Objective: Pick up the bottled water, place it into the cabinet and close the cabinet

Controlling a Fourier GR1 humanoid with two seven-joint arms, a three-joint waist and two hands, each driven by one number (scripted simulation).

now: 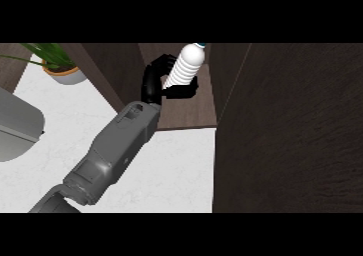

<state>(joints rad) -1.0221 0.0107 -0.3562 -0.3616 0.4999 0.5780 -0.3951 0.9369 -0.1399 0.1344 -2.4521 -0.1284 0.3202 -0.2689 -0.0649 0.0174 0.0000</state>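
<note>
One ribbed white water bottle point(186, 65), robot hand point(160, 80) curled round it, inside dark wood cabinet point(287, 125). One potted plant point(58, 62) on marble table point(169, 170).

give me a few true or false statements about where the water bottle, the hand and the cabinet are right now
1. The bottled water is tilted inside the open cabinet. True.
2. The bottle lies on its side on the white counter. False: it is held tilted over the cabinet's shelf, off the counter.
3. A black hand is curled round the bottle. True; which arm it belongs to is unclear, since only one forearm shows.
4. The cabinet door is shut. False: it stands open at the right, and the shelf is in view.
5. A potted plant sits at the upper left of the counter. True.
6. The bottle's cap is red. False: the bit that shows looks blue.
</note>
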